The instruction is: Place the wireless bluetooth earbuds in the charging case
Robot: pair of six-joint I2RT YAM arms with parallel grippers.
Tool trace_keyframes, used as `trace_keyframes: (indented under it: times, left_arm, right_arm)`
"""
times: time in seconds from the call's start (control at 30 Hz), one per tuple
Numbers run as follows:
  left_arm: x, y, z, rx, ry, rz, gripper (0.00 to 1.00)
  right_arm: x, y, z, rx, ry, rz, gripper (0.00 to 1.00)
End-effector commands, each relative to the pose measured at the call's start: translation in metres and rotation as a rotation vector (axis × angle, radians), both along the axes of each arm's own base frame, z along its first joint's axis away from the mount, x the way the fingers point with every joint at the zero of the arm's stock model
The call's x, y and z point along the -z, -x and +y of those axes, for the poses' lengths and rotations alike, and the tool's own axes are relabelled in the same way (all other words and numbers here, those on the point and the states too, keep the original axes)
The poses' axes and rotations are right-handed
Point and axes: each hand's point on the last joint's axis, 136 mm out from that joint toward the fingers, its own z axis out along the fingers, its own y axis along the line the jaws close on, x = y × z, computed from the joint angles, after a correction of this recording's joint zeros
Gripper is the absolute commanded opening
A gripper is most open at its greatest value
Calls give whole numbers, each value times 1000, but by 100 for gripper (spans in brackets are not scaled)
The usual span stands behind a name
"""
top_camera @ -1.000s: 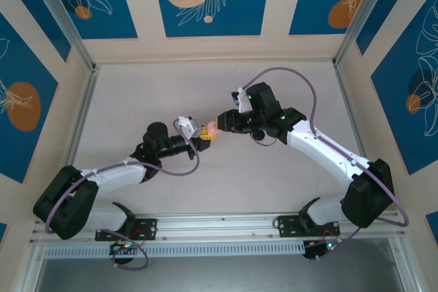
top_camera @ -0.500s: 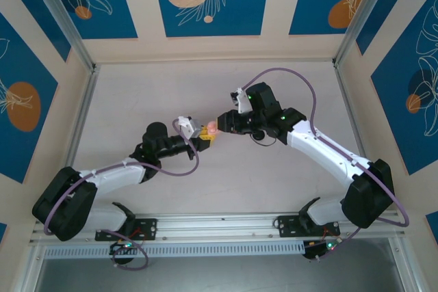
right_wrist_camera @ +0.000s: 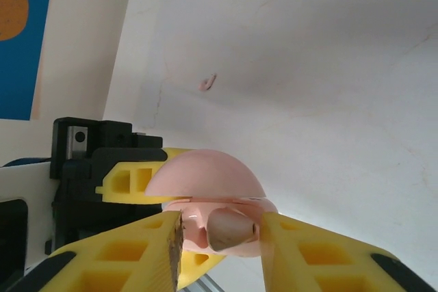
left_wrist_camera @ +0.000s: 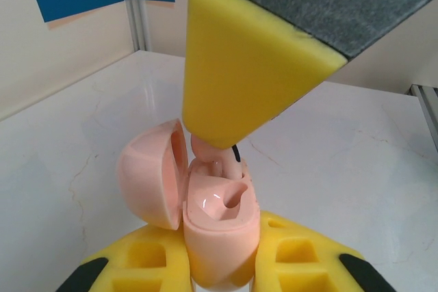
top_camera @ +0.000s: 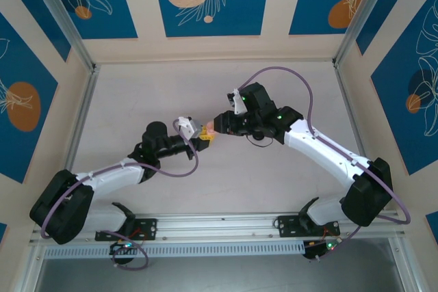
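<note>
Top view, frame centre: left hand (top_camera: 203, 136) clamped on the open charging case (top_camera: 211, 128) above the bench (top_camera: 274, 182); right hand (top_camera: 220, 124) meets it from the right
Left wrist view: lid (left_wrist_camera: 152, 177) hinged leftward; earbud (left_wrist_camera: 204, 147) directly above the socket, long axis roughly vertical, its top hidden under a yellow finger
Right wrist view: fingers (right_wrist_camera: 137, 247) stand apart beside the earbud; grip cannot be told
</note>
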Motion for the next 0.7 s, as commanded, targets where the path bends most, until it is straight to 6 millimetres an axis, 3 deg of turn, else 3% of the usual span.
trace_keyframes:
  times: [0.0,0.2,0.3,0.67]
  left_arm:
    - [-17,1,-2,7,11,-54,9]
    - [-17,4,-2,14,16,-53,9]
    - [-19,4,-2,16,19,-56,9]
    - [-23,4,-3,22,29,-59,9]
  right_arm:
    - [-9,-1,-2,11,15,-12,38]
    - [-25,1,-4,1,-27,-54,42]
    - [-30,0,-5,-3,-42,-60,38]
    - [-15,-6,-5,-13,-10,-17,24]
